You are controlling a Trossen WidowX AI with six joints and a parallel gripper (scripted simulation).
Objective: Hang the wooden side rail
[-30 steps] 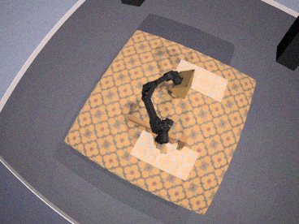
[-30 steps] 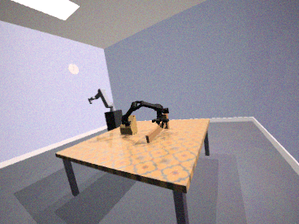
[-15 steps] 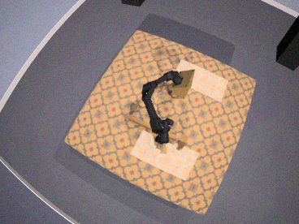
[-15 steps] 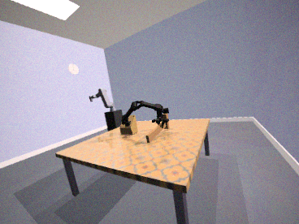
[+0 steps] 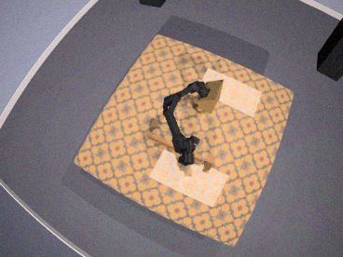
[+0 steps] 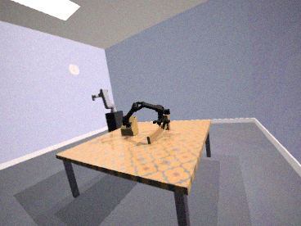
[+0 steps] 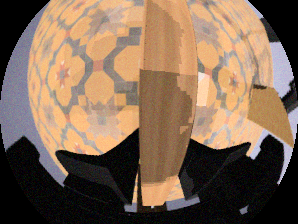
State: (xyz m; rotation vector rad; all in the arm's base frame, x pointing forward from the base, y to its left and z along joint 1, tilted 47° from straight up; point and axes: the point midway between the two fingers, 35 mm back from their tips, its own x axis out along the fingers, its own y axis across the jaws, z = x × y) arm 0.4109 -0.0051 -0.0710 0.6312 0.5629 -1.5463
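Observation:
The wooden side rail (image 5: 160, 140) (image 6: 155, 133) (image 7: 162, 63) lies low over the patterned table (image 5: 116, 116) (image 6: 176, 160). It is well apart from the headboard post (image 5: 212, 95) (image 6: 129, 128) (image 7: 272, 115), a tan wedge-shaped block beside the arm's base. My gripper (image 5: 187, 158) (image 6: 164, 124) (image 7: 154, 131) is shut on the rail near one end. In the wrist view the rail runs straight away from the fingers, with the post off to the right. The rail's other end (image 6: 148, 140) shows a dark piece. The hooks and the slot's pins are too small to make out.
A black box (image 5: 332, 53) stands off the table at the right and another (image 5: 153, 2) at the top. In the exterior view a black stand (image 6: 114, 119) with a grey device (image 6: 104, 98) stands behind the table. Two pale patches (image 5: 233, 93) (image 5: 200, 183) mark the tabletop.

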